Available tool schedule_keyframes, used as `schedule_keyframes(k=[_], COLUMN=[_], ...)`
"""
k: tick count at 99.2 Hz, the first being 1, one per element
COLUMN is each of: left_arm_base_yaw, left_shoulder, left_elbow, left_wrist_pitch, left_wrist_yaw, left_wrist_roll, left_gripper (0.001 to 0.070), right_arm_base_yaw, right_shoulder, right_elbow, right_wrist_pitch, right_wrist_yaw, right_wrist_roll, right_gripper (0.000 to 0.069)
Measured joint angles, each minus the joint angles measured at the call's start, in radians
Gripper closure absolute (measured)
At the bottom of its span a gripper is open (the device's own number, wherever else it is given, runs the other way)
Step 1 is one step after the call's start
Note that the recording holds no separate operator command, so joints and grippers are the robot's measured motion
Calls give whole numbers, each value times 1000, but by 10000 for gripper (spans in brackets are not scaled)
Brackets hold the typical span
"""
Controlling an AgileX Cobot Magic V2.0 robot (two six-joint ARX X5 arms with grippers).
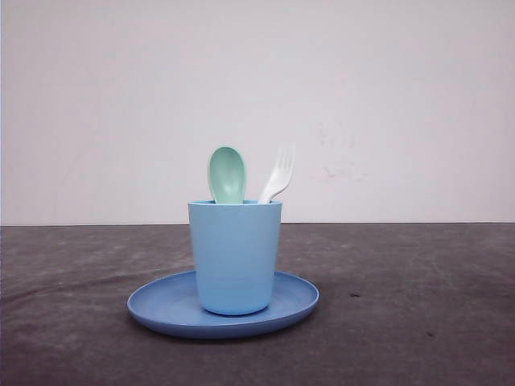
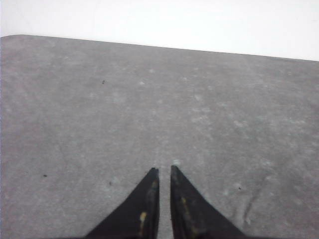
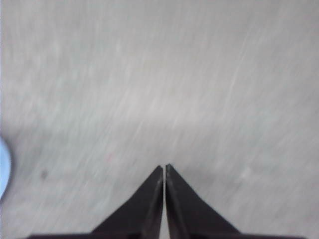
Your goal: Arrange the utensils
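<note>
My left end effector (image 2: pixel 163 170) and right end effector (image 3: pixel 164 167) both clenched, empty, low over tabletop (image 2: pixel 149 109); spoon (image 1: pixel 227 173) and fork (image 1: pixel 278 173) upright in cup (image 1: pixel 235 257).

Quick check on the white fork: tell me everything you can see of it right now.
The small white plastic fork stands in the light blue plastic cup, tines up, leaning right. Only its tined head and neck show above the rim; the handle is hidden inside. It looks glossy and intact, beside the pale mint-green plastic spoon; whether the two touch is hidden.
</note>
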Motion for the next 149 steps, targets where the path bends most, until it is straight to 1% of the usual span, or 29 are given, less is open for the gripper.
schedule_keyframes(k=[11, 32, 40, 51, 60, 74, 81, 98, 149], left_arm_base_yaw=[0, 0, 0, 0, 0, 0, 0, 0, 0], left_shoulder=[0, 0, 0, 0, 0, 0, 0, 0, 0], left_elbow=[0, 0, 0, 0, 0, 0, 0, 0, 0], left_wrist_pitch=[0, 0, 0, 0, 0, 0, 0, 0, 0], left_wrist_yaw=[0, 0, 0, 0, 0, 0, 0, 0, 0], left_wrist_roll=[0, 0, 0, 0, 0, 0, 0, 0, 0], left_gripper=[695, 695, 695, 695, 695, 695, 695, 695, 695], right_arm_base_yaw=[-21, -28, -28, -28, -28, -28, -28, -28, -28], right_shoulder=[-156, -453, -537, -605, -634, -635, -635, -635, -635], right_elbow=[-128, -406, -491, -583, -639, -715, -724, -723, -724], right_wrist_pitch=[94, 206, 245, 303, 362, 499, 464, 465, 469], right_wrist_yaw=[-8, -9, -8, -7, -6, -7, -5, 11, 14], right_wrist_roll=[-11, -14, -14, -14, -14, -6, 9, 21, 24], right_gripper=[685, 685, 685, 685, 685, 685, 685, 686, 686])
